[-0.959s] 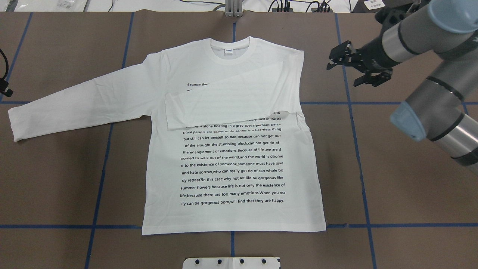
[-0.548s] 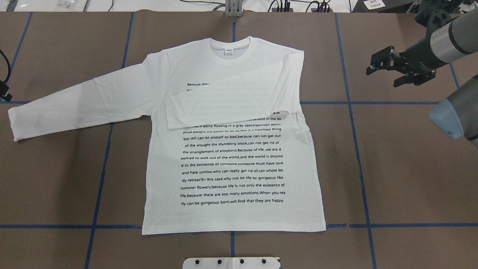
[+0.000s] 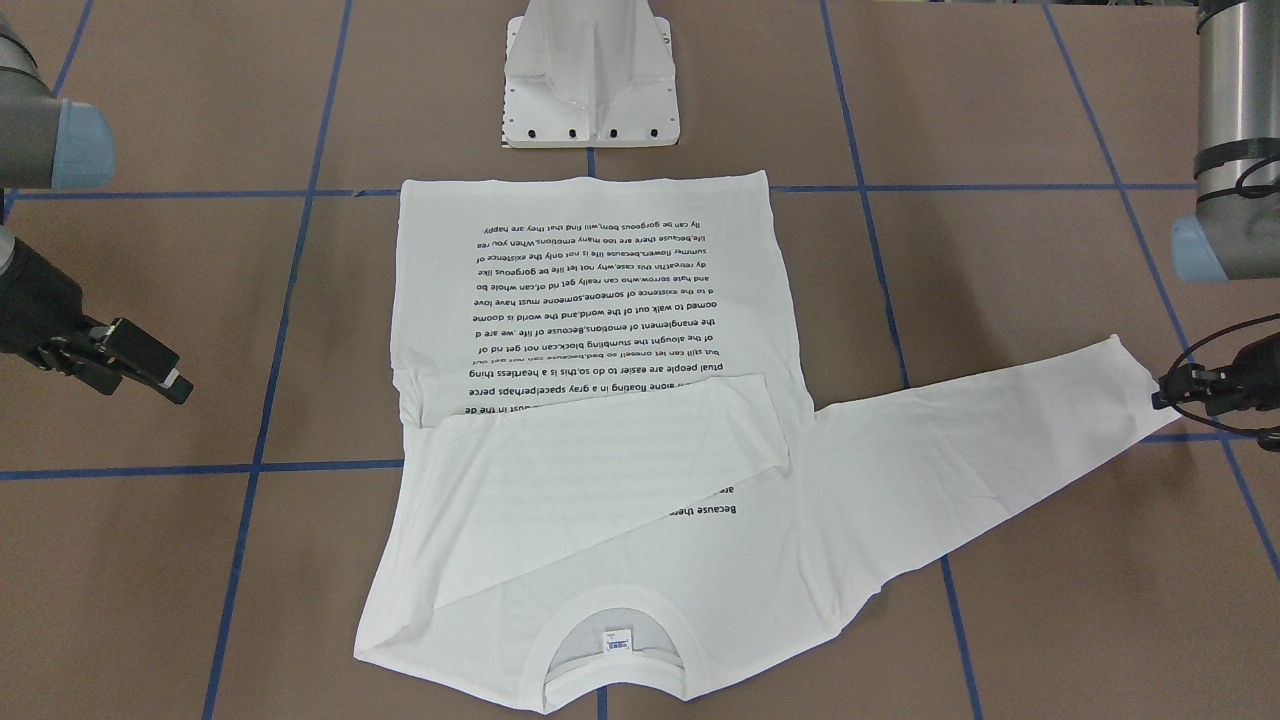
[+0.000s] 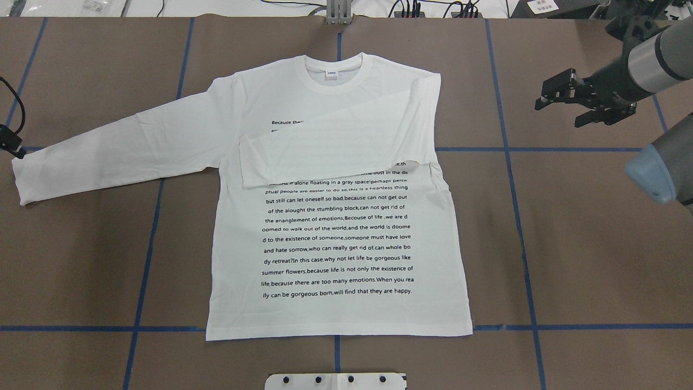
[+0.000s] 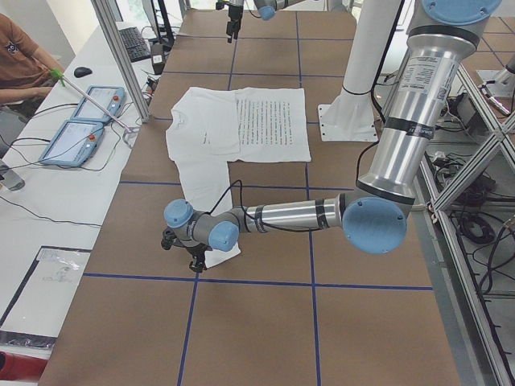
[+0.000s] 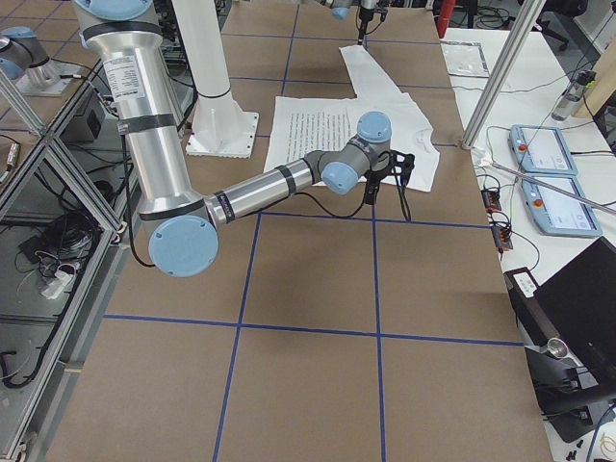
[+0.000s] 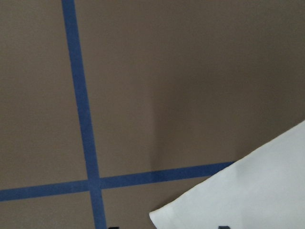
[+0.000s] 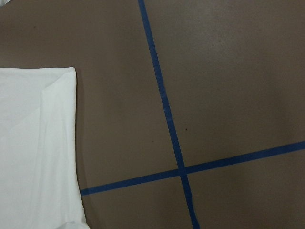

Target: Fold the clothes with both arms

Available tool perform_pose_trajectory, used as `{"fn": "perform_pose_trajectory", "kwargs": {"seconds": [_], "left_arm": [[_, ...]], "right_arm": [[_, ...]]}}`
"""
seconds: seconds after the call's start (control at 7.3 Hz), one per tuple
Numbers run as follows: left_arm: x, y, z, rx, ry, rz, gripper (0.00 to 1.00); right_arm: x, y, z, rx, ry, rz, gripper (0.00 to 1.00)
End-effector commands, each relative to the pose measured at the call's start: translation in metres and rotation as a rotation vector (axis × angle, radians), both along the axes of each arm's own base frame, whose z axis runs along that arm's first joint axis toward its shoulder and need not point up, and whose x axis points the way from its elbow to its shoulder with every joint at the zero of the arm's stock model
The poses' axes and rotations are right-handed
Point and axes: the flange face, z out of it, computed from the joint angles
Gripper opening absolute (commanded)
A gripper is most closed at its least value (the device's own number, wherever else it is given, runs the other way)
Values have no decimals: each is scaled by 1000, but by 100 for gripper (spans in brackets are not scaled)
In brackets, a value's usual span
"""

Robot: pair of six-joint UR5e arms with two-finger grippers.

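The white long-sleeved T-shirt [image 4: 335, 238] lies flat on the brown table, printed text up, collar at the far side. One sleeve is folded across the chest [image 4: 335, 146]. The other sleeve stretches out to the overhead view's left, cuff [image 4: 21, 179] near the edge. My left gripper [image 4: 8, 142] hovers by that cuff; it also shows in the front view [image 3: 1190, 390]. Its wrist view shows the cuff corner [image 7: 248, 191] and two dark fingertips set apart, so it is open. My right gripper [image 4: 557, 112] is open and empty, off the shirt's folded shoulder [image 8: 38, 143].
The white pedestal base [image 3: 590, 80] stands at the shirt's hem side. Blue tape lines [image 4: 509, 149] grid the table. Cables and plugs lie along the far edge [image 4: 411, 8]. Teach pendants [image 5: 80, 121] and an operator sit beside the table.
My right gripper has pulled away from the shirt towards the table's right side, then nearly stopped. My left gripper has moved in to the outstretched sleeve's cuff. The shirt has not moved.
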Motion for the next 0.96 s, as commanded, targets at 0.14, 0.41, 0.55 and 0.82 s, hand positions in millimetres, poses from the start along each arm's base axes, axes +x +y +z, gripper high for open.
{"fn": "perform_pose_trajectory", "kwargs": {"seconds": [0.14, 0.41, 0.55, 0.82], "left_arm": [[10, 5, 5, 1, -2, 21, 51], [11, 5, 5, -1, -3, 20, 36], [11, 5, 3, -5, -2, 17, 10], [12, 2, -1, -2, -2, 18, 0]], "right_arm": [[0, -1, 1, 0, 3, 5, 99], [0, 0, -1, 0, -3, -1, 99], [0, 0, -1, 1, -1, 1, 99], [2, 1, -4, 3, -11, -5, 99]]}}
